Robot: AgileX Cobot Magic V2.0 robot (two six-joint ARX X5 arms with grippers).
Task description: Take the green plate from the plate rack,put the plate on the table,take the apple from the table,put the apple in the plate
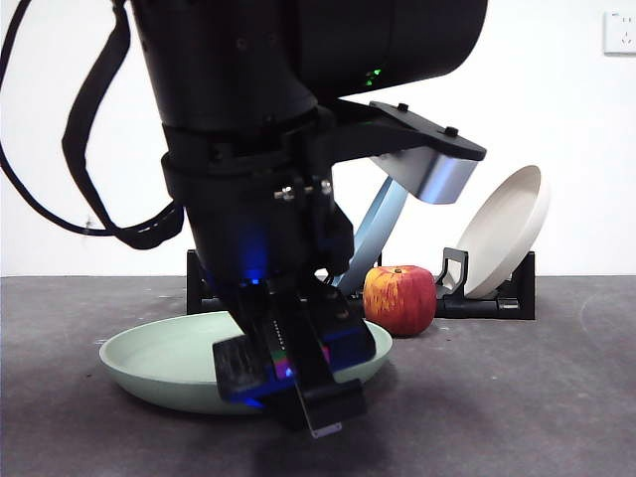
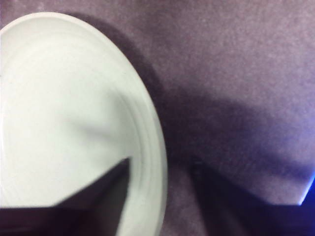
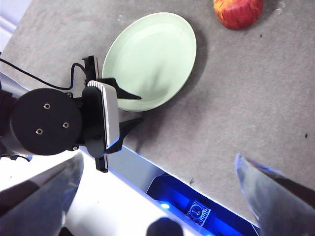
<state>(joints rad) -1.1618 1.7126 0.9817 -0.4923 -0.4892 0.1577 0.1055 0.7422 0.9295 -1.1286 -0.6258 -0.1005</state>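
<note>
The green plate (image 1: 159, 363) lies flat on the table (image 1: 517, 397), in front of the plate rack (image 1: 497, 298). My left gripper (image 1: 288, 383) is low at the plate's near right rim. In the left wrist view the left gripper (image 2: 161, 162) is open, with one jaw over the plate (image 2: 64, 108) and the other over the table. The apple (image 1: 399, 298) stands on the table just behind the plate's right edge. My right gripper (image 3: 158, 160) is open and empty, high above the table. From there I see the plate (image 3: 152, 54), the apple (image 3: 237, 11) and the left gripper (image 3: 139, 108).
A beige plate (image 1: 507, 234) leans in the rack's right end and a blue plate (image 1: 373, 234) stands in it behind the arm. The left arm's black cable (image 1: 89, 149) hangs at the left. Bare table lies to the right of the apple.
</note>
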